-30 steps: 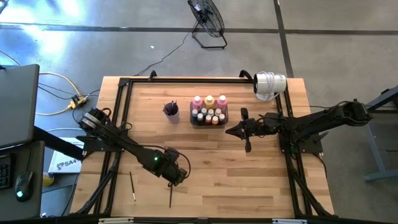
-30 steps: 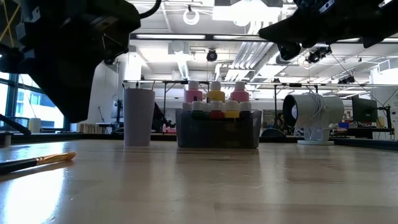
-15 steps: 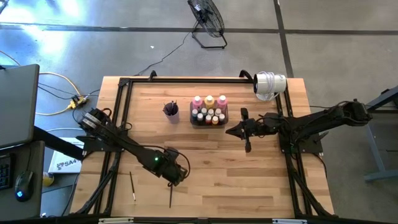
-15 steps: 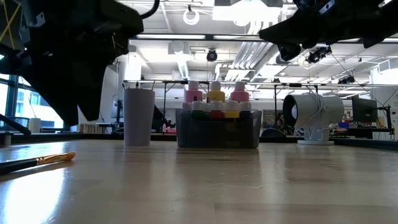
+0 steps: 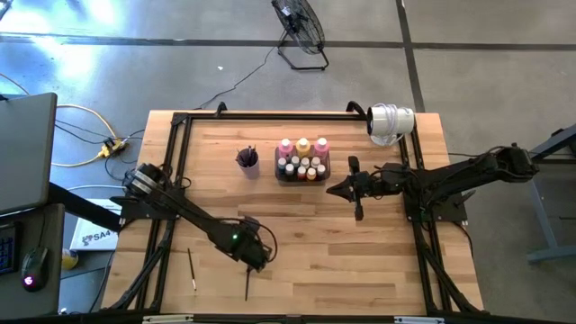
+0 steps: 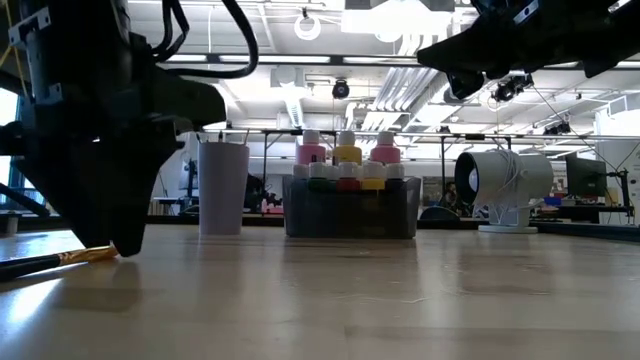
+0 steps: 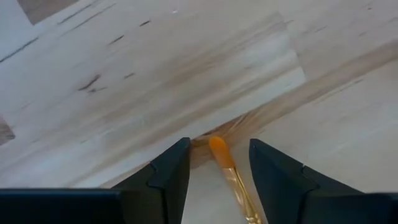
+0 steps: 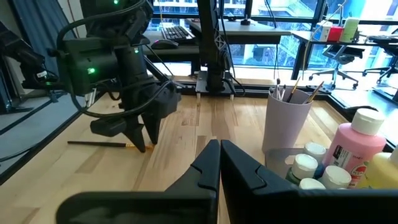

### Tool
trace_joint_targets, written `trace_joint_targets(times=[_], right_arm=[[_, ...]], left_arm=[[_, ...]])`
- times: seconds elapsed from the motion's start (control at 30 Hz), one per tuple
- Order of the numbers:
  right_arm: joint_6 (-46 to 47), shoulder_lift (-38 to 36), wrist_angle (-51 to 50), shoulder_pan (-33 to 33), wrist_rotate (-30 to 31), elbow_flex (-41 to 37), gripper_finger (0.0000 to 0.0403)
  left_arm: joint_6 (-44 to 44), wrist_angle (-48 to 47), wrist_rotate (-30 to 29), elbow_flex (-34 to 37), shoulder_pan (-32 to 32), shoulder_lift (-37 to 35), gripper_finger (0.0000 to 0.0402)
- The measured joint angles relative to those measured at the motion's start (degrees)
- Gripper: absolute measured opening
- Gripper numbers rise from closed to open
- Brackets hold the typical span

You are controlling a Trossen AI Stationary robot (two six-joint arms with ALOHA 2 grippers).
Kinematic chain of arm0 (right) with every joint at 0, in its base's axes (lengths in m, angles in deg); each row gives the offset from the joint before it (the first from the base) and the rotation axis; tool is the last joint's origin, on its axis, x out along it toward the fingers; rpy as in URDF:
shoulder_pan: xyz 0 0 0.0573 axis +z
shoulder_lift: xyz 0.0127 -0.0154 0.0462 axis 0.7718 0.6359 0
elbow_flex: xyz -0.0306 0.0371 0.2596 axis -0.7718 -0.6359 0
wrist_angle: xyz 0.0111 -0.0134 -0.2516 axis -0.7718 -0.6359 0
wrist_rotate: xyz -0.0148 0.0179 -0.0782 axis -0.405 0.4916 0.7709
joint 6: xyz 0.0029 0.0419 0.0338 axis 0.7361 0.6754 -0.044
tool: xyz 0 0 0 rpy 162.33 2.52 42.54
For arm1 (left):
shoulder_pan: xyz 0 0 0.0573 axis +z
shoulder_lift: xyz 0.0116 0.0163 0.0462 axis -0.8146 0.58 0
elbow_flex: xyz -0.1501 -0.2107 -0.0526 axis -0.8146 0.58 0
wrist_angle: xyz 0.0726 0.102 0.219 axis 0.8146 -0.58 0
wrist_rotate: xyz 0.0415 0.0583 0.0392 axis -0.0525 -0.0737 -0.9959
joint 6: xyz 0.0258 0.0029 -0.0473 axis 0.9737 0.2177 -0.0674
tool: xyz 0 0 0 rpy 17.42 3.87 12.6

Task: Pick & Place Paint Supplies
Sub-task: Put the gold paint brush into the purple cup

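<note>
Left hand (image 7: 217, 163) open astride paintbrush (image 7: 231, 175) tip on wood table (image 7: 124, 81) (right hand (image 8: 219, 163) closed, aloft).

We see the dark left gripper (image 5: 255, 259) low over the pale wooden table (image 5: 306, 261), its parted fingers straddling the orange tip of a thin dark-handled paintbrush (image 7: 225, 163). Bare boards lie open from its 12 to 4 o'clock. At 9 o'clock a second thin brush (image 5: 192, 269) lies apart. The dark grey tray of paint bottles (image 5: 302, 171) and purple cup (image 5: 248, 162) stand well away.

two brushes (image 5: 192, 269) on table, three tall bottles (image 5: 302, 145), one cup (image 5: 247, 160)
</note>
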Motion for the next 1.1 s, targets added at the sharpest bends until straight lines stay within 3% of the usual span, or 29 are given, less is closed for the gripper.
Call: trace_joint_targets(times=[0.4, 0.83, 1.1], right_arm=[[-0.22, 0.0, -0.06, -0.02, 0.02, 0.0, 0.0004], [-0.42, 0.0, -0.06, -0.02, 0.0, 0.0, 0.0004], [-0.42, 0.0, -0.06, 0.0, 0.0, 0.0, 0.0004]], left_arm=[[-0.04, -0.02, -0.17, -0.2, -0.02, 1.6, 0.0154], [0.27, -0.46, -0.15, -0.11, -0.04, 1.75, 0.003], [3.55, 0.0, -0.1, -0.09, -0.02, 1.79, 0.0003]])
